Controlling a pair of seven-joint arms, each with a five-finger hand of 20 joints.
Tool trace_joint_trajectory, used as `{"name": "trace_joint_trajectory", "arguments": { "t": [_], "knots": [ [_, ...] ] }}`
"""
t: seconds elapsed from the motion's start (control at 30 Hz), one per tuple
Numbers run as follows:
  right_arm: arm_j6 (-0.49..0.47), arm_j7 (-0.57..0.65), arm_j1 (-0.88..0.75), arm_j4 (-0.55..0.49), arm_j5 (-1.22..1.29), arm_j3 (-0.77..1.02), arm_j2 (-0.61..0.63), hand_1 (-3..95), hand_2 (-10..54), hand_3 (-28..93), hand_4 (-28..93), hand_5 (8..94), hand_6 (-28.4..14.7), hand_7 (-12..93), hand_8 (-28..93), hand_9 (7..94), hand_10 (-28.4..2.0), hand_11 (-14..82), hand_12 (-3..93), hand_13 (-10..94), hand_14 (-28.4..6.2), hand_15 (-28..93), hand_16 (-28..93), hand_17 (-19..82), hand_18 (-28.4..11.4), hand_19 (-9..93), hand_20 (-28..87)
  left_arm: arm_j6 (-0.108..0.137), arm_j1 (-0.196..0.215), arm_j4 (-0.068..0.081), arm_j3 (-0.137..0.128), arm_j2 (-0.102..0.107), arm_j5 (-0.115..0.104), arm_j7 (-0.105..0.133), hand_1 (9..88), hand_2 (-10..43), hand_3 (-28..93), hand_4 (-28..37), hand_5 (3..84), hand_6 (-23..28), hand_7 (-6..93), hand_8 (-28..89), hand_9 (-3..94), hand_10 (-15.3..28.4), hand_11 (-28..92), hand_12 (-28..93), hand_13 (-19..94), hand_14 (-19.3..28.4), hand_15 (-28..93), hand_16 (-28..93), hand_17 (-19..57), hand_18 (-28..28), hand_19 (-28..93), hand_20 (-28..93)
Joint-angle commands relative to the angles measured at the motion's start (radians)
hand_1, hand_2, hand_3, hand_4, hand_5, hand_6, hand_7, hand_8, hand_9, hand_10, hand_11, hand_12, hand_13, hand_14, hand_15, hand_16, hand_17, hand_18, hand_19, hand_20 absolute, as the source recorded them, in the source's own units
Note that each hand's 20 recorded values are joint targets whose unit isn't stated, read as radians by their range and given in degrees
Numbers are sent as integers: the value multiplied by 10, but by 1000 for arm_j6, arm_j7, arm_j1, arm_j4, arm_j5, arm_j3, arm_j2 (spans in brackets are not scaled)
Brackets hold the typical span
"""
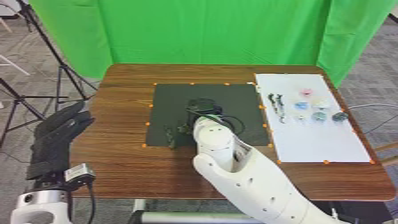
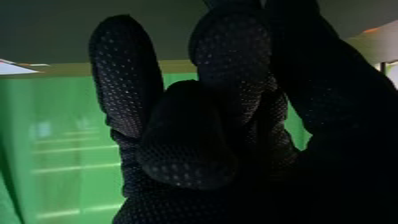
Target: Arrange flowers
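Several flower heads (image 1: 302, 105) lie on the white sheet (image 1: 320, 142) at your right. Your left hand (image 1: 60, 130) is relaxed, empty; your right hand (image 1: 203, 105) is at the black mat (image 1: 178, 95), but you can't tell whether it grasps anything.

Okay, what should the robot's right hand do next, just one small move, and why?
Probably open the right hand and let go, if it is carrying something, which I can't tell. It is over the dark mat, where a dark green sprig already lies.
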Motion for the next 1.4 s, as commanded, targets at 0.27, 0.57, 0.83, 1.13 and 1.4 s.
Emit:
{"name": "trace_joint_trajectory", "arguments": {
  "t": [0.27,0.57,0.83,1.13,1.4],
  "knots": [
    [45,-22,-22,-66,-4,41,-35,351,-17,701,-215,893,-47,192,-85,937,-82,518,163,937,-30,742,137,645,-119,932,-283,7,26,-6,-7,2,-5,0,263,44,838,-173,410,102,179,-112,371,200,375,78,253,271,625,-160,-90,218,578,20],
    [135,-24,-13,-163,127,81,64,239,87,651,-199,831,-64,182,-88,936,-122,393,201,937,-57,660,182,594,-162,931,-283,23,86,-22,-38,-13,-17,28,263,44,838,-171,409,101,179,-111,370,199,375,78,254,270,626,-161,-90,218,578,20],
    [236,0,-3,-205,292,192,210,241,85,678,-181,642,-97,154,-89,758,-200,301,193,788,-120,662,195,510,-198,893,-283,43,109,-25,-38,2,-47,70,264,44,836,-174,409,101,179,-111,370,199,375,78,253,270,626,-161,-90,218,578,20],
    [346,31,35,-123,317,192,329,274,42,742,-189,571,-120,146,-86,628,-225,255,168,702,-140,697,163,455,-210,892,-283,47,101,-23,-22,2,-49,89,264,44,836,-175,408,101,178,-112,370,200,375,78,253,271,626,-161,-90,218,578,20],
    [371,89,74,-47,307,155,400,287,29,762,-199,562,-122,150,-87,604,-231,236,159,689,-143,706,149,448,-210,893,-283,48,97,-21,-13,8,-51,92,263,44,836,-174,408,101,179,-111,370,200,376,79,253,271,626,-161,-90,218,577,20]
  ]
}}
